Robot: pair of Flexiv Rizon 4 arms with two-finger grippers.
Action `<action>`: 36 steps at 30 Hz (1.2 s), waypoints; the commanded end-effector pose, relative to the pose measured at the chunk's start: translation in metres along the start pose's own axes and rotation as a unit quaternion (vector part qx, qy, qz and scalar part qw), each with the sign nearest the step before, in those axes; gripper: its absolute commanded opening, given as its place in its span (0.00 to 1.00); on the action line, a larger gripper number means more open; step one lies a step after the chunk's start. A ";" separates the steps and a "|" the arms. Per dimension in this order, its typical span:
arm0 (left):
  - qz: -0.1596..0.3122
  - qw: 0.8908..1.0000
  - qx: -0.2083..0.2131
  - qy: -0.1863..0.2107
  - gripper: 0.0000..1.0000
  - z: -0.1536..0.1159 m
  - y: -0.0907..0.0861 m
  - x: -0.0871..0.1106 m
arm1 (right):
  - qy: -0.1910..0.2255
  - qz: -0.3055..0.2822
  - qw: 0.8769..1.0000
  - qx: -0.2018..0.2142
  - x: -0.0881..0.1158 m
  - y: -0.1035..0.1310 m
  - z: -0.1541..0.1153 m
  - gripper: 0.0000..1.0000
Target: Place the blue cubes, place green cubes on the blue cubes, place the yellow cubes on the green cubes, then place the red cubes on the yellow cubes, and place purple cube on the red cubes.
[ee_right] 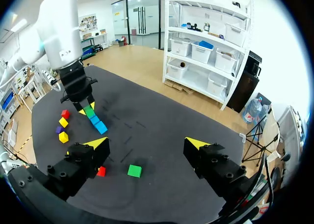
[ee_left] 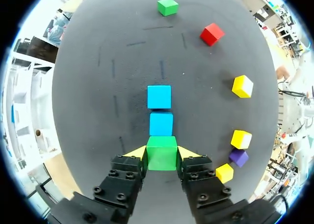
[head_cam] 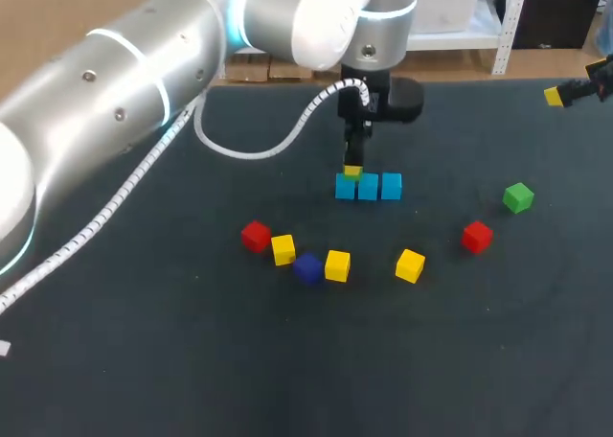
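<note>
A red cube (head_cam: pixel 255 236), a yellow cube (head_cam: pixel 283 249), the purple cube (head_cam: pixel 307 267) and a second yellow cube (head_cam: pixel 337 265) lie close together on the worktop (head_cam: pixel 144 360). The left end effector (ee_left: pixel 162 153) is clamped on a green cube (ee_left: pixel 162 155), directly above the left end of the row of three blue cubes (head_cam: pixel 368 187). A third yellow cube (head_cam: pixel 410 265), a second red cube (head_cam: pixel 476 236) and a second green cube (head_cam: pixel 518 197) lie apart farther right. The right end effector (ee_right: pixel 146 144) hangs wide open and empty.

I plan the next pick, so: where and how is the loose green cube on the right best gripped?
Probably by two opposite side faces, straight down from above. The loose green cube sits flat and alone, the nearest red cube apart from it, so its sides are free.
</note>
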State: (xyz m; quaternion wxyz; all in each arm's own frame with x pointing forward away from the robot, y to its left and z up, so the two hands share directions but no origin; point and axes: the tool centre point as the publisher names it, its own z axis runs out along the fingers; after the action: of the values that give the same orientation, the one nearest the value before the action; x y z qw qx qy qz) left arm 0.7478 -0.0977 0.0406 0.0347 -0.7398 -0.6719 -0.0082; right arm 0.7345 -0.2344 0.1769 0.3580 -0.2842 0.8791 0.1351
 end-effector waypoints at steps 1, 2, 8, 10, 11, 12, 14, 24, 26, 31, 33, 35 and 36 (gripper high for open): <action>0.000 1.000 0.008 0.003 0.00 0.002 0.007 -0.003 | 0.000 0.000 1.000 -0.003 0.000 -0.001 -0.001 1.00; -0.001 1.000 0.009 0.003 0.00 0.002 0.007 -0.004 | 0.000 0.000 1.000 -0.003 0.000 -0.001 -0.001 1.00; -0.003 1.000 0.011 0.007 0.00 0.006 0.008 -0.005 | 0.000 0.000 1.000 -0.003 0.000 -0.001 -0.001 1.00; -0.004 1.000 0.011 0.009 0.00 0.007 0.008 -0.005 | 0.000 0.000 1.000 -0.003 0.000 -0.001 -0.001 1.00; -0.005 1.000 0.012 0.009 0.00 0.008 0.009 -0.004 | 0.000 0.000 1.000 -0.003 0.000 -0.001 -0.001 1.00; -0.006 1.000 0.012 0.010 0.00 0.008 0.009 -0.004 | 0.000 0.000 1.000 -0.003 0.000 -0.001 -0.001 1.00; -0.007 1.000 0.012 0.011 0.00 0.008 0.009 -0.004 | 0.000 0.000 1.000 -0.003 0.000 -0.001 -0.001 1.00; -0.010 1.000 0.015 0.014 0.00 0.011 0.010 -0.003 | 0.000 0.000 1.000 -0.003 0.000 -0.001 -0.001 1.00; -0.009 1.000 0.015 0.014 0.10 0.011 0.010 -0.003 | 0.000 0.000 1.000 -0.003 0.000 -0.001 -0.001 1.00; -0.010 1.000 0.015 0.013 0.39 0.010 0.009 -0.003 | 0.000 0.000 1.000 -0.003 0.000 -0.001 -0.001 1.00; -0.009 1.000 0.016 0.012 0.44 0.010 0.008 -0.003 | 0.000 0.000 1.000 -0.003 0.000 -0.001 -0.001 1.00; -0.008 1.000 0.016 0.011 0.48 0.009 0.007 -0.003 | 0.000 0.000 1.000 -0.003 0.000 -0.001 -0.001 1.00; -0.007 1.000 0.016 0.010 0.53 0.009 0.007 -0.003 | 0.000 0.000 1.000 -0.003 0.000 -0.001 -0.001 1.00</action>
State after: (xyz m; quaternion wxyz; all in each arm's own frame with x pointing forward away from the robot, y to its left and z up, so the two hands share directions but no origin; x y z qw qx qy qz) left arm 0.7504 -0.0991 0.0296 0.0485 -0.7335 -0.6780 -0.0071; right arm 0.7345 -0.2344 0.1769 0.3580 -0.2842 0.8791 0.1351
